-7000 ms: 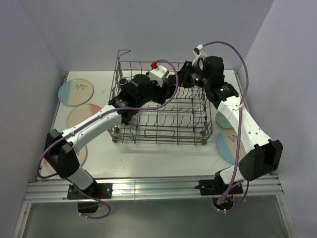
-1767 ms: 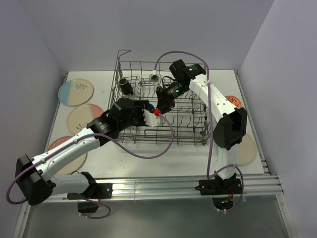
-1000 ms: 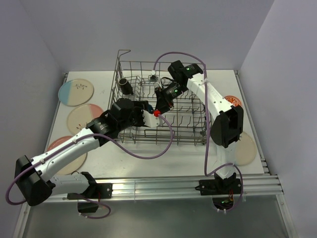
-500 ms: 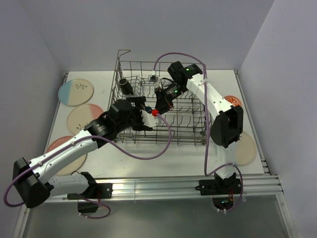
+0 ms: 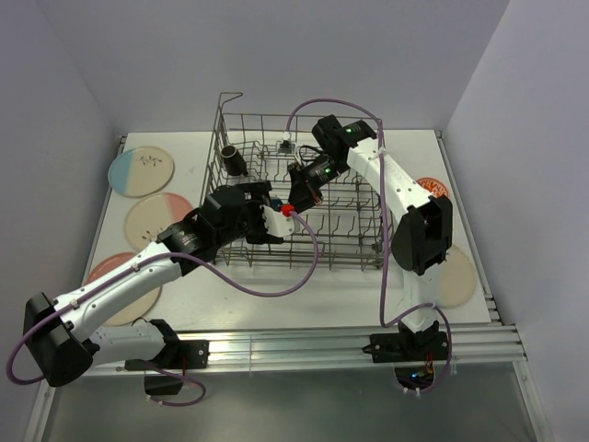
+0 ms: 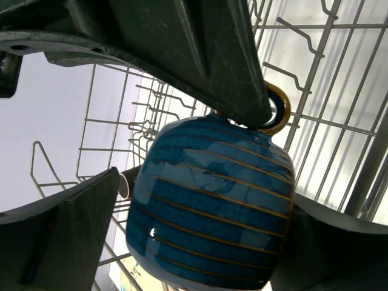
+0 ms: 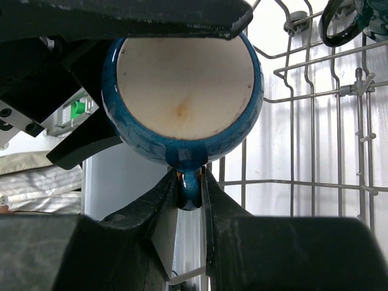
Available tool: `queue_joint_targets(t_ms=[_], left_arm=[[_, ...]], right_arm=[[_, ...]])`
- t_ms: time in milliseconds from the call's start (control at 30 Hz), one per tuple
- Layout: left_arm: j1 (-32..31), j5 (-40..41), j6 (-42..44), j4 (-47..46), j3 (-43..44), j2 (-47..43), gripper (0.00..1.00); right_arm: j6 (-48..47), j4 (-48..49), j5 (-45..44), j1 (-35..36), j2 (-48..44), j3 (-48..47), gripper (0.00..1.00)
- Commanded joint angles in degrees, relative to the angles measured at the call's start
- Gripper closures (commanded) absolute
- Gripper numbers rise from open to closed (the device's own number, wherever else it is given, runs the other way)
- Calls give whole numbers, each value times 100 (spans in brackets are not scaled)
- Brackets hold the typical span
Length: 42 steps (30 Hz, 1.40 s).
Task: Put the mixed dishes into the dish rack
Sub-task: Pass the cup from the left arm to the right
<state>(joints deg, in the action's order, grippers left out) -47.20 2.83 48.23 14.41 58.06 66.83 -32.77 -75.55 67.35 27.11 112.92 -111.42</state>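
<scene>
The teal-blue mug [image 6: 212,200] with thin gold stripes hangs in the air over the left middle of the dish rack [image 5: 304,250]. My right gripper [image 7: 191,182] is shut on its handle, and the cream underside [image 7: 185,79] faces that camera. My left gripper [image 6: 206,194] is open with one jaw on each side of the mug's body, and a small gap shows at one jaw. In the top view the two grippers meet, left [image 5: 269,204] and right [image 5: 296,191]. A brown mug [image 5: 232,158] sits in the rack's back left corner.
A blue-and-cream plate [image 5: 140,171], a pink-and-cream plate [image 5: 156,219] and a pink plate [image 5: 120,285] lie left of the rack. A cream plate [image 5: 457,276] and an orange-red bowl [image 5: 433,189] lie to its right. A dark mug handle [image 7: 339,21] hangs nearby among the rack's tines.
In the last second my left gripper has crept a little left and opened wider around the mug. The right arm has held still with the mug.
</scene>
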Motion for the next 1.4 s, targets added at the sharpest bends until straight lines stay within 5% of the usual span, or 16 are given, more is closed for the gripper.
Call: queue_joint_targets(t_ms=[0, 233, 467, 600, 1000, 1367], left_arm=[[27, 60, -138, -615, 100, -83, 7], [27, -28, -130, -554, 363, 67, 62], [35, -107, -182, -466, 434, 111, 83], [35, -99, -147, -519, 416, 67, 89], [44, -213, 73, -466, 469, 94, 98], [35, -239, 143, -518, 408, -38, 99]], right_arm=[[-212, -241, 331, 22, -359, -12, 100], [-309, -391, 358, 22, -271, -82, 100], [-229, -373, 366, 31, -236, -117, 100], [-361, -583, 384, 31, -139, -187, 97], [-563, -716, 410, 250, -218, 85, 57], [-502, -716, 717, 400, -280, 331, 59]])
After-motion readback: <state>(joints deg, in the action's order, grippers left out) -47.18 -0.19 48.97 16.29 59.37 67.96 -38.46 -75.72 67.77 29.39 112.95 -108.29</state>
